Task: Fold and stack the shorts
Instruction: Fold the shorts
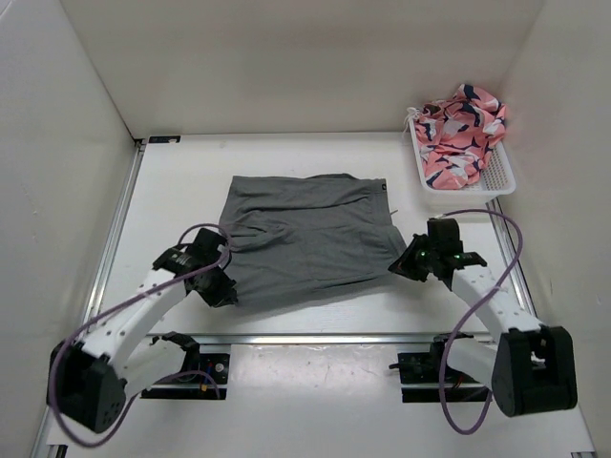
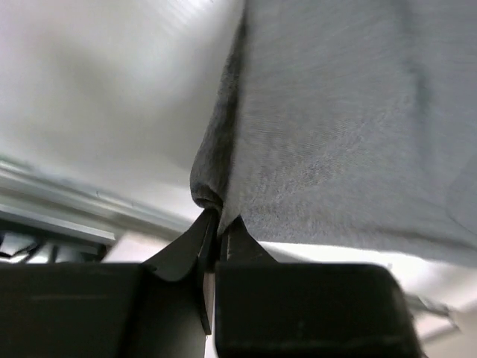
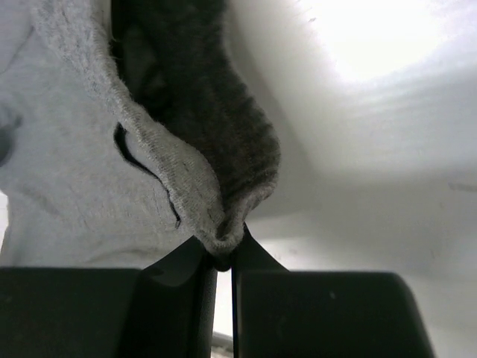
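Note:
The dark grey shorts (image 1: 305,239) lie spread in the middle of the white table. My left gripper (image 1: 227,292) is shut on their near left corner; in the left wrist view its black fingertips (image 2: 218,224) pinch a fold of grey cloth (image 2: 335,127). My right gripper (image 1: 399,268) is shut on their near right corner; in the right wrist view the fingertips (image 3: 222,253) pinch a bunched hem of the shorts (image 3: 201,171). The cloth stretches between the two grippers along the near edge.
A white basket (image 1: 496,179) at the back right holds a crumpled pink patterned garment (image 1: 461,134). White walls enclose the table on the left, back and right. A metal rail (image 1: 334,337) runs along the near edge, another along the left side.

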